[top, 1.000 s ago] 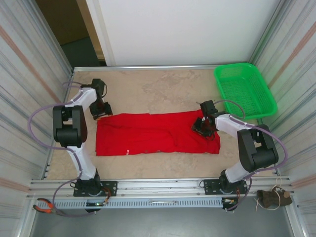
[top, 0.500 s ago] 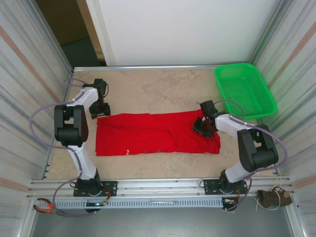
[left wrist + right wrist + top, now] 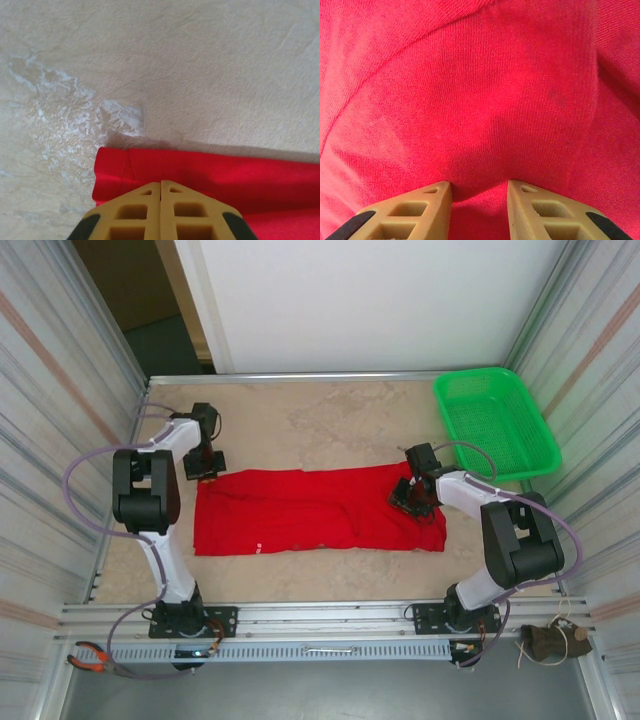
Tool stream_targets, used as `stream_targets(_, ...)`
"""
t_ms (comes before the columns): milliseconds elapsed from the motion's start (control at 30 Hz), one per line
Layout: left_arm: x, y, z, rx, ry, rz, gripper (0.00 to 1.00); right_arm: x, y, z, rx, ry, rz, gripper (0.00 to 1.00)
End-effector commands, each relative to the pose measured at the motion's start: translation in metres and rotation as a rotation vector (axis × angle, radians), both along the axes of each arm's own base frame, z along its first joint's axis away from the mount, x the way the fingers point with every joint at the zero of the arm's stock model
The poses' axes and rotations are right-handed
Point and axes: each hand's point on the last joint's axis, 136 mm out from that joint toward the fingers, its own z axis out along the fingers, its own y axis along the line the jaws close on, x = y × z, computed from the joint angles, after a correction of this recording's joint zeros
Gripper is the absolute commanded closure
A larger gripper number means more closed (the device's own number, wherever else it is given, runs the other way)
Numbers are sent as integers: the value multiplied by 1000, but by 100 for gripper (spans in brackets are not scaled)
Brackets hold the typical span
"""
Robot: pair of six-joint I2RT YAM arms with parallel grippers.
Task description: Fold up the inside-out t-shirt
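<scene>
If lifted now, left corner: liable to be left behind on the table (image 3: 330, 420). Cause is the left gripper (image 3: 160, 183) closed flush with no red visible between the pads. Possibly a thin layer caught underneath, but impossible to confirm from the wrist view.
Right-end risk: nothing of the inside-out t-shirt (image 3: 310, 512) held by the right gripper (image 3: 479, 183). Apt to slip out under a pull, or to bring up one layer alone.
Uneven lift: skewed fold and crooked edge, from one end rising without the other.
Dragging: whole shirt pulled sideways across the table instead of folded over, given a low carry.
Shirt position: spread flat as a wide red band across the middle of the table, between the two arms.
Left fingers (image 3: 142, 205): pressed together, tips over the shirt's far-left corner, with the hemmed edge just ahead of them and bare table beyond.
Right fingers (image 3: 432, 202): part way apart, pressed down into the right end of the shirt inside its edge, with cloth lying unpinched in the gap.
</scene>
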Motion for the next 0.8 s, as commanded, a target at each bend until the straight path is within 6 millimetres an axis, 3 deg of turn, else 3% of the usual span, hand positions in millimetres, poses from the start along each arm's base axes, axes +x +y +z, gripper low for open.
stream_targets(0,-2,-5,2,-26,-9,1,100,-6,-9,-2,-22,12,-37,67)
stream_targets(367,0,-8,69,-63,-218,53,100,-5,-10,-3,-25,14,-39,67)
stream_targets(467,-7,-10,75,-82,-242,69,100,-5,-10,-4,-26,14,-40,67)
stream_targets(567,-9,-12,67,-93,-226,53,100,-4,-9,-4,-23,15,-40,67)
stream_targets(600,-10,-11,61,-89,-194,55,94,-3,-9,-4,-21,14,-40,67)
stream_targets(667,-13,-8,47,-65,-124,55,65,-3,-9,-4,-20,14,-38,67)
stream_targets(767,-14,-1,29,-34,-54,56,50,-3,-8,-4,-20,13,-38,67)
